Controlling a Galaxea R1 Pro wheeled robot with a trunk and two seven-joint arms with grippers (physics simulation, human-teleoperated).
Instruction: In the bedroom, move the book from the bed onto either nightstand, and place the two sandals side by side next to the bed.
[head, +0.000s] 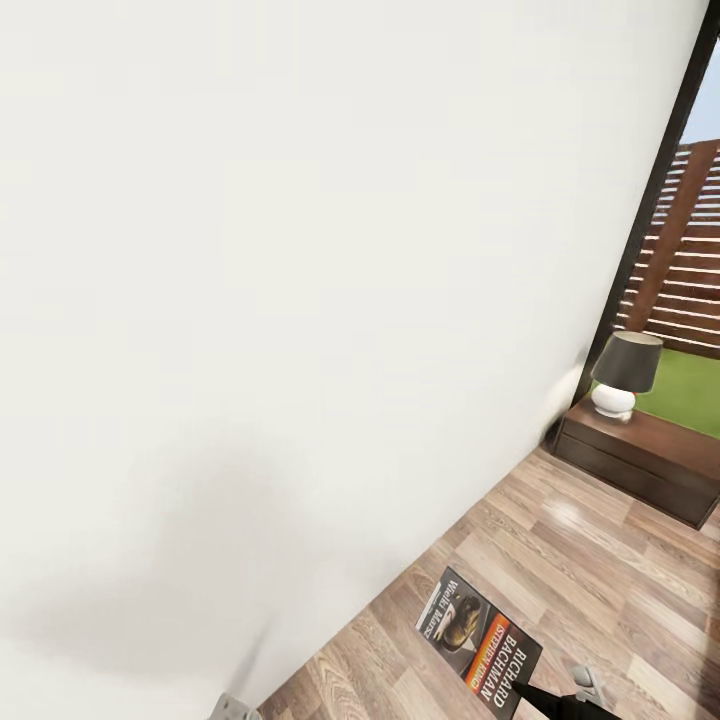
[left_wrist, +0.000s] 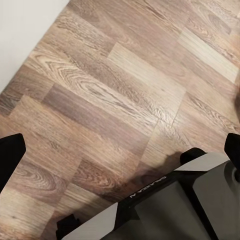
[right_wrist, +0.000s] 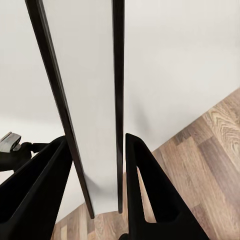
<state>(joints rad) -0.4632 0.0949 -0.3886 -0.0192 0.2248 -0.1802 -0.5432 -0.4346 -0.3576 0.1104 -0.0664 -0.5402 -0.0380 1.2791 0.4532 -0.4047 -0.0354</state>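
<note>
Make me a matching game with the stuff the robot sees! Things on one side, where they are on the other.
Things:
1. thick dark hardcover book with an orange band
2. white round lamp with a dark shade
3. low dark-brown wooden cabinet

Places:
A. on the wood floor by the wall
B. between the right gripper's fingers
C. on the cabinet top

Pairs: 1-B, 2-C, 3-A

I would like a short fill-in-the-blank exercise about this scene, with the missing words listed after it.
1. The book is gripped between the fingers of the ____ gripper.
2. A lamp with a dark shade stands on the ____.
3. The floor is made of ____ planks.
4. Through the window, a slatted brown ____ is seen above grass.

Missing words: right; nightstand; wood; fence
</note>
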